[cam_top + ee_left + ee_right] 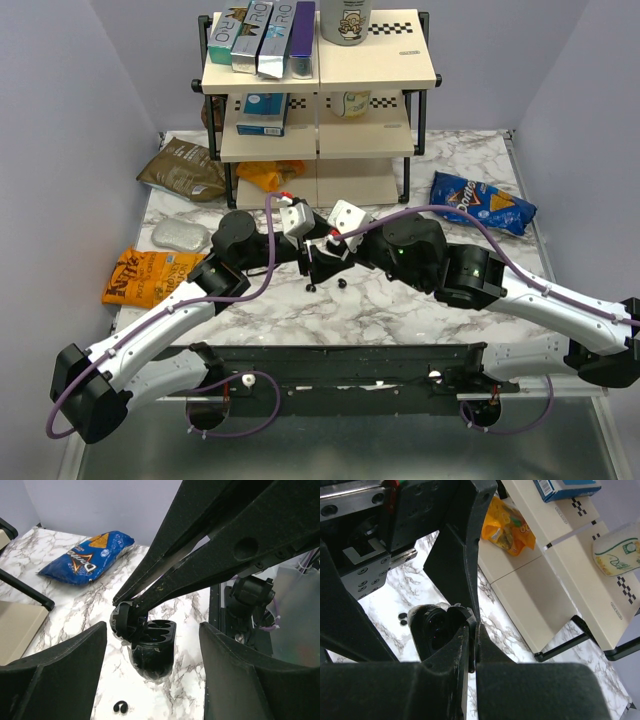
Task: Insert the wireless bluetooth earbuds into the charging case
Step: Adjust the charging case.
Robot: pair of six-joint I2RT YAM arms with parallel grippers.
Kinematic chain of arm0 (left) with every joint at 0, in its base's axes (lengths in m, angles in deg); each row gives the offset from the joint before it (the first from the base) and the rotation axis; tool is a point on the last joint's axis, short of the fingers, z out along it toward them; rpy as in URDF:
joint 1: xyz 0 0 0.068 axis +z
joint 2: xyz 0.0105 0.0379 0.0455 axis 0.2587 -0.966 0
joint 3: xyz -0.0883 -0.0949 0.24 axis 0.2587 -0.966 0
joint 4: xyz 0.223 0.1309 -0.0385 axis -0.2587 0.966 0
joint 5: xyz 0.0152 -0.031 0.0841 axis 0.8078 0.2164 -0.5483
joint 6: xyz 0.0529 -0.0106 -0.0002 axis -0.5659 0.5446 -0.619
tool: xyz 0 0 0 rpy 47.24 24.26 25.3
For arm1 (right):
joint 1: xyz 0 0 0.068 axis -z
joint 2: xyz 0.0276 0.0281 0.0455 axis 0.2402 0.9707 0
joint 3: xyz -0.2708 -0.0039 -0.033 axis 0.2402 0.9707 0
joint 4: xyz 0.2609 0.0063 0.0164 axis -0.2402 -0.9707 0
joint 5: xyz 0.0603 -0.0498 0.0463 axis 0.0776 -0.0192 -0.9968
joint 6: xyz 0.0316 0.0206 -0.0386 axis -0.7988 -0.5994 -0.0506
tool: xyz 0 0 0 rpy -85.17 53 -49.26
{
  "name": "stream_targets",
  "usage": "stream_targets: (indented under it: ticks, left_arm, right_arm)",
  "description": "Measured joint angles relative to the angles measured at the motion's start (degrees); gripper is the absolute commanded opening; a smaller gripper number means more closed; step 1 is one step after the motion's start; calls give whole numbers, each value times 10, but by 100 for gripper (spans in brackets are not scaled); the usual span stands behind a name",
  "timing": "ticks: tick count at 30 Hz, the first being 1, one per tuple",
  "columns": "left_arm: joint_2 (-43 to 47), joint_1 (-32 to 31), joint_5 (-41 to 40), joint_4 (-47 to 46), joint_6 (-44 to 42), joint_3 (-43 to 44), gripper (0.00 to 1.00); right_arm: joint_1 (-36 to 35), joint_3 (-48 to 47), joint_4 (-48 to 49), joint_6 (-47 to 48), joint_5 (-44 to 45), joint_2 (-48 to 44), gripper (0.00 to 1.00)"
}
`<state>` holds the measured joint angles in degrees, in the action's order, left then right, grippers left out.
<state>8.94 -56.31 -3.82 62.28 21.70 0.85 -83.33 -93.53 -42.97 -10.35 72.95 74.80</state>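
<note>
The black charging case (154, 652) hangs open above the marble table, its two sockets facing up and its lid (122, 622) tipped to the left. My right gripper (474, 630) is shut on the lid's edge and holds the charging case (432, 630) up. My left gripper (152, 630) is open, one finger on each side of the case, with gaps on both sides. One earbud (120, 707) lies on the table below the case. In the top view, two earbuds (311, 288) (343, 284) lie just in front of the meeting grippers (325, 255).
A three-tier shelf (320, 100) with boxes stands at the back. A blue Doritos bag (483, 203) lies at the right, an orange chip bag (150, 275) and a silver pouch (180, 235) at the left, and a brown bag (183, 170) at the back left.
</note>
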Motion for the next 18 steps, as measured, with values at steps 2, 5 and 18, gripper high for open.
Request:
stream_targets:
  ticks: [2, 5, 18]
  left_arm:
    - [0, 0, 1, 3, -4, 0, 80]
    - [0, 0, 2, 9, -10, 0, 79]
    - [-3, 0, 24, 32, -29, 0, 41]
  right_arm:
    - [0, 0, 0, 0, 0, 0, 1]
    - [-1, 0, 0, 1, 0, 2, 1]
    - [-4, 0, 0, 2, 0, 5, 1]
